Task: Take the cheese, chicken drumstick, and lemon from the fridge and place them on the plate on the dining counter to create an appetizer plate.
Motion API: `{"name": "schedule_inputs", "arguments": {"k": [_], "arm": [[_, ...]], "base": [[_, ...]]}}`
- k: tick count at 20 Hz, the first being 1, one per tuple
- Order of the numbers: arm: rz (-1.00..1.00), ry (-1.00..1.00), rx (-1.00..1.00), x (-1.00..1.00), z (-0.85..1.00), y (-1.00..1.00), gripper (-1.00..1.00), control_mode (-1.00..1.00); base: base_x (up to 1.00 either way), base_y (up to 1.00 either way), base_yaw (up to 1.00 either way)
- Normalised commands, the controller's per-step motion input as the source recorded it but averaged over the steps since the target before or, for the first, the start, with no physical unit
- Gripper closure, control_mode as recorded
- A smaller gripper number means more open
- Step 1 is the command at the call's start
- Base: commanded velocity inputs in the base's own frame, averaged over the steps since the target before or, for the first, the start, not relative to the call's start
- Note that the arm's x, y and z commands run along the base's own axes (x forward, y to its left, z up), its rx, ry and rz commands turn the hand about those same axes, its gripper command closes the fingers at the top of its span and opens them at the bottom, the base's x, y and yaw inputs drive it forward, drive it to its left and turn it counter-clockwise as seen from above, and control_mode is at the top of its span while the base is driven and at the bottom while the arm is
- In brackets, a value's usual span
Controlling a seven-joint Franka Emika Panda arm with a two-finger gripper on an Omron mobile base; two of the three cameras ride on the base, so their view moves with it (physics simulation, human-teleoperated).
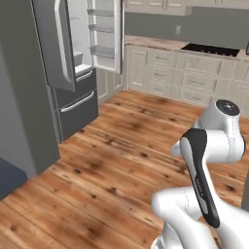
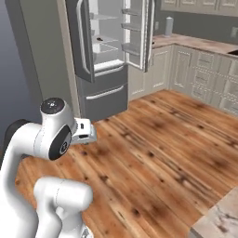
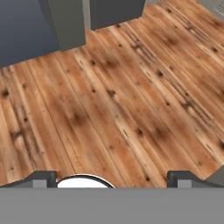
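Fingers (image 3: 112, 178): 2 dark tips at the bottom of the hand view, spread wide, nothing between them and nothing touched. Below them lies bare wooden floor (image 3: 131, 100). In the right base view the hand juts forward from the folded arm (image 2: 49, 139), above the floor, well apart from the fridge.

Fridge (image 1: 73, 58): 1, tall and grey, set in the far left corner of the room. Upper doors stand open, 2 of them; white interior with grey shelves and door bins visible in both base views. Long pale curved bar handle on the near door. Below, 2 grey drawers, each with a pale bar handle, both closed. Shelf contents too small to tell; cheese, chicken drumstick and lemon cannot be made out.

Dining counter (image 2: 218, 218): 1 marbled beige-brown corner at the lower right of the right base view, near the robot's base, well apart from the fridge.

Back wall: run of pale cabinets (image 1: 194, 78) under a stone top, with 1 dark cooktop (image 1: 211, 49) inset. 1 small pale cylinder (image 2: 168, 26) stands upright on that top beside the fridge.

Writing or labels: none legible.
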Motion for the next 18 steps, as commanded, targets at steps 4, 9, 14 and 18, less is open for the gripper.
{"name": "schedule_inputs", "arguments": {"k": [4,9,14,18], "arm": [[0.00,0.00,0.00,0.00,0.00,0.00,-1.00,1.00],[0.00,0.00,0.00,0.00,0.00,0.00,-1.00,1.00],[0.00,0.00,0.00,0.00,0.00,0.00,-1.00,1.00],[0.00,0.00,0.00,0.00,0.00,0.00,-1.00,1.00]], "base": [[1.00,0.00,0.00],[1.00,0.00,0.00],[1.00,0.00,0.02],[1.00,-0.05,0.05]]}}
